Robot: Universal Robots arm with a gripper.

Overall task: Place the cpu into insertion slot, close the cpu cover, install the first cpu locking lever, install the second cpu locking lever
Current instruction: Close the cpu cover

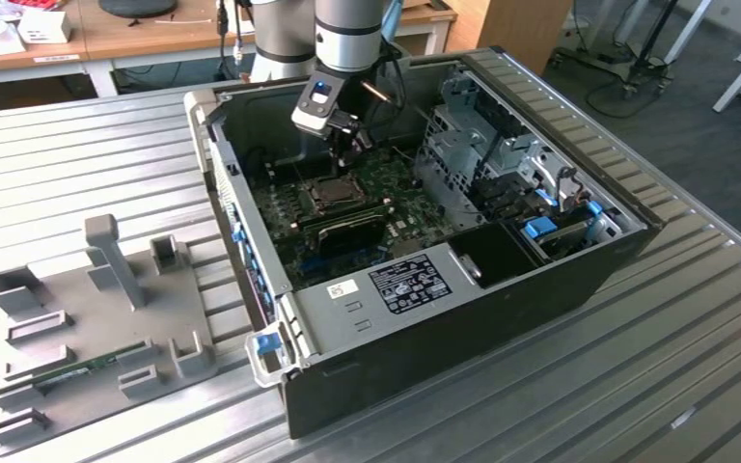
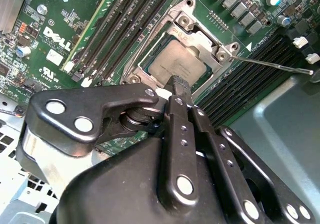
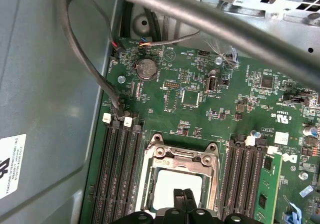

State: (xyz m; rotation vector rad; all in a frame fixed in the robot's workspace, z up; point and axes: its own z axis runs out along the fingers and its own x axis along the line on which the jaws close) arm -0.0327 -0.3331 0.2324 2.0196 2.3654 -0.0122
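Nearest in the exterior view, a grey fixture tray (image 1: 88,318) sits on the slatted metal table (image 1: 577,386) at the exterior view's left, with the open PC case (image 1: 474,323) just beside it. Further in, on the green motherboard (image 3: 160,119), the cpu (image 2: 182,66) is already seated in the insertion slot (image 1: 333,193). The cpu cover (image 3: 182,159) lies flat over it, chip top showing through the window. One thin locking lever (image 2: 270,63) sticks out loose across the memory slots (image 2: 245,78). The gripper (image 2: 180,83) is right at the chip's edge, fingers pinched together on nothing; can't tell if it touches. Wooden desks (image 1: 151,39) are at the far side.
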